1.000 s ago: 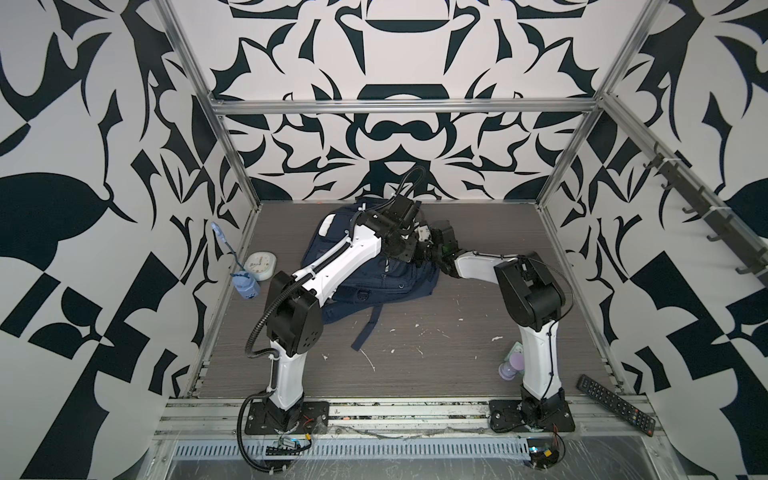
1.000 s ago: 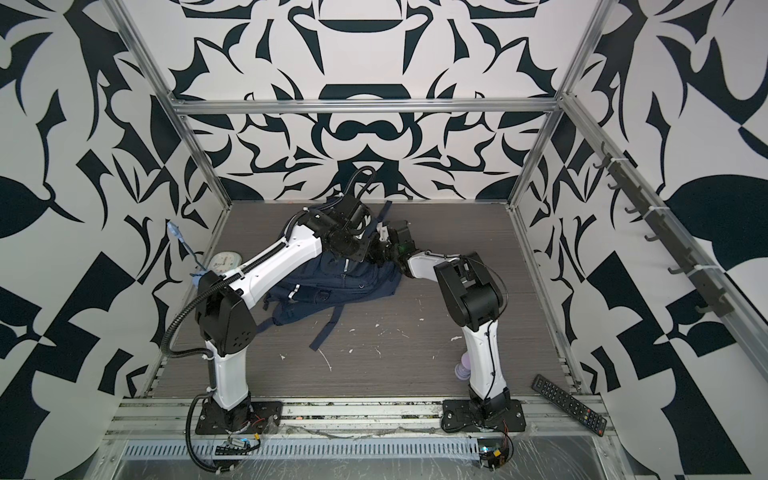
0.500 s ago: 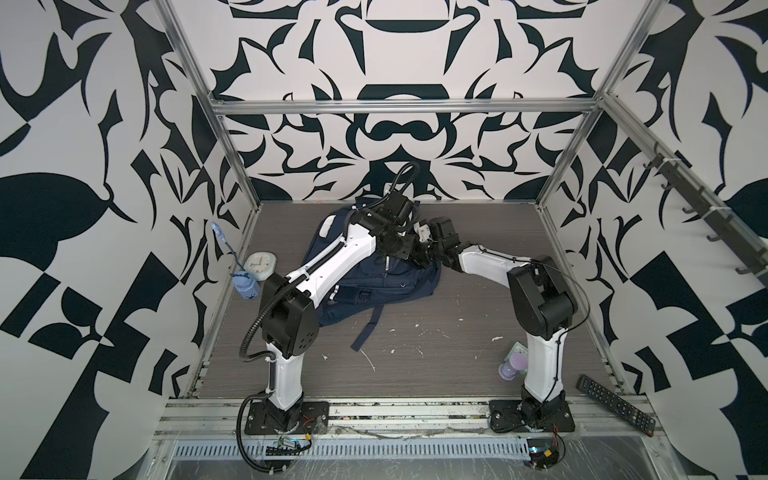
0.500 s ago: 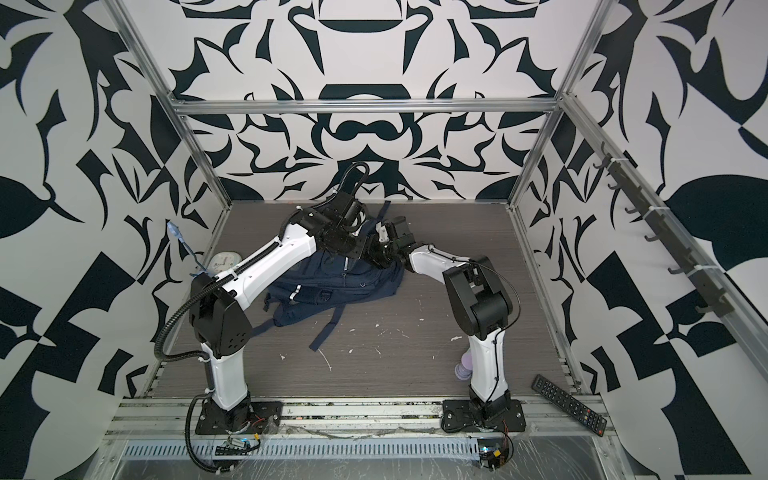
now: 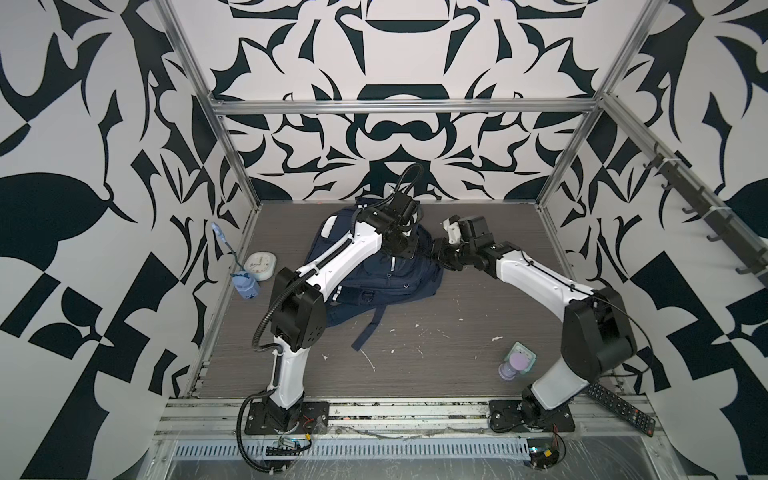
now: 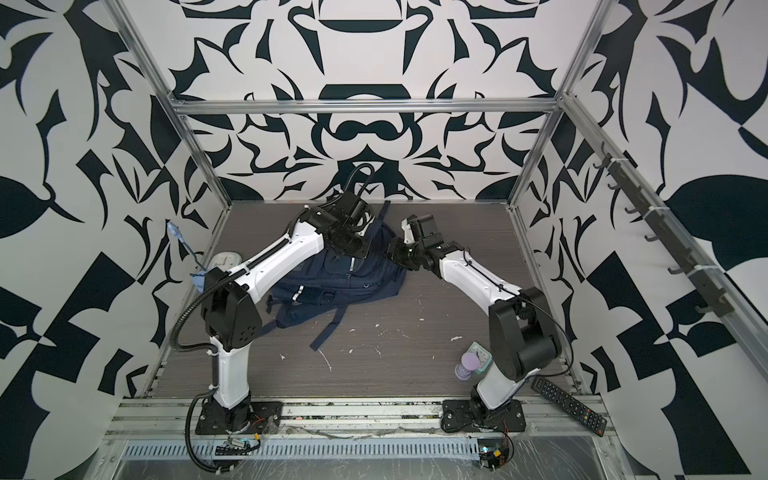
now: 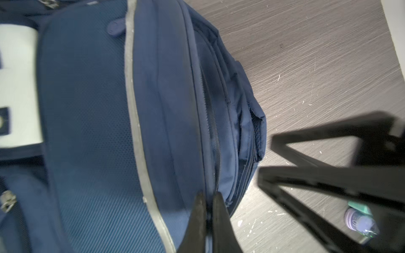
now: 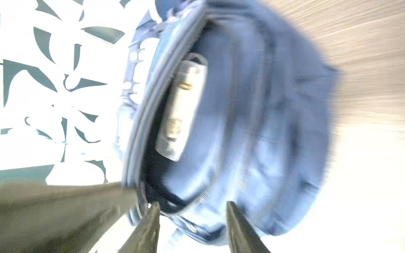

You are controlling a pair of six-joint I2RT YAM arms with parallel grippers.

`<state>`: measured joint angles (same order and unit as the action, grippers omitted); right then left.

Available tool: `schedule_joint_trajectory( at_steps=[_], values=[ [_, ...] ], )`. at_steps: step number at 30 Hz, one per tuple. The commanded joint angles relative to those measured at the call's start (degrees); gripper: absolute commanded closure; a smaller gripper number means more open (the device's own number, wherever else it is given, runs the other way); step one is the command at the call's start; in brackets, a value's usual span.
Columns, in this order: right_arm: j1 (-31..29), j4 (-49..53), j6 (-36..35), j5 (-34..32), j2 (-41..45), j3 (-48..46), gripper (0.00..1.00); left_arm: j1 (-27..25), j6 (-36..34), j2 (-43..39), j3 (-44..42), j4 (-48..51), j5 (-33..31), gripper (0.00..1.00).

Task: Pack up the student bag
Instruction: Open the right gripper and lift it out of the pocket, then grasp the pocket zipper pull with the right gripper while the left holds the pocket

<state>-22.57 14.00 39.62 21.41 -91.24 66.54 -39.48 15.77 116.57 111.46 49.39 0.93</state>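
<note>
The student bag [image 5: 390, 282] [image 6: 349, 278], a navy backpack, lies flat at the back of the floor in both top views. My left gripper [image 5: 409, 252] [image 6: 360, 248] rests on its upper right part. In the left wrist view that gripper [image 7: 208, 196] is shut on the fabric edge beside a zip of the bag [image 7: 171, 109]. My right gripper [image 5: 435, 251] [image 6: 391, 250] hangs at the bag's right edge. In the blurred right wrist view it [image 8: 190, 206] stands open in front of the bag's gaping pocket [image 8: 252, 120]. A white cylindrical item [image 8: 182, 105] lies in that pocket.
A white clock [image 5: 261, 266] and a blue gadget with a cable [image 5: 247, 287] lie by the left wall. A purple bottle [image 5: 512, 369] and a teal box [image 5: 524, 356] stand near the right arm's base. A black remote [image 5: 619, 407] lies on the front rail. A bag strap [image 5: 365, 332] trails forward.
The right arm's elbow has swung out to the right and lower, while its gripper stays at the bag's right edge with its jaws now apart. The left gripper holds on in place.
</note>
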Motion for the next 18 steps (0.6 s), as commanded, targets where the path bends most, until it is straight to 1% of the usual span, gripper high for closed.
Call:
schedule_joint_trajectory(
  at_steps=[1,4,8,9,10,13,14,16,18],
  values=[
    [-0.4,4.9,-4.3,-5.6,5.5,-3.1,0.52,-1.4,0.7,3.6,4.6,-2.5,2.8,1.0],
    [-0.5,5.0,-4.8,-6.4,9.6,-6.7,0.53,-2.6,1.0,7.8,8.7,-0.7,3.5,0.99],
    [-1.4,4.6,-5.2,-7.5,13.1,-10.1,0.54,-3.6,1.6,11.4,12.0,0.7,4.8,0.94],
    [-1.9,4.7,-5.3,-7.8,13.5,-10.6,0.54,-3.8,1.7,11.6,12.0,0.7,5.0,0.91],
    [-2.6,4.7,-5.6,-8.4,13.8,-11.1,0.54,-3.9,1.7,11.4,11.8,0.7,5.0,0.84],
    [-4.8,4.6,-6.3,-10.0,14.0,-11.6,0.53,-3.8,1.4,8.8,8.4,-0.3,4.4,0.61],
    [-5.9,4.5,-6.7,-10.5,13.7,-11.4,0.52,-3.5,1.3,7.4,6.6,-0.9,4.1,0.55],
    [-7.8,4.4,-7.1,-11.8,12.7,-10.9,0.52,-2.7,1.3,4.4,2.9,-1.6,4.3,0.49],
    [-9.7,4.2,-7.7,-12.8,11.5,-9.9,0.53,-1.4,1.8,0.8,-1.5,-4.2,5.0,0.46]
  ],
)
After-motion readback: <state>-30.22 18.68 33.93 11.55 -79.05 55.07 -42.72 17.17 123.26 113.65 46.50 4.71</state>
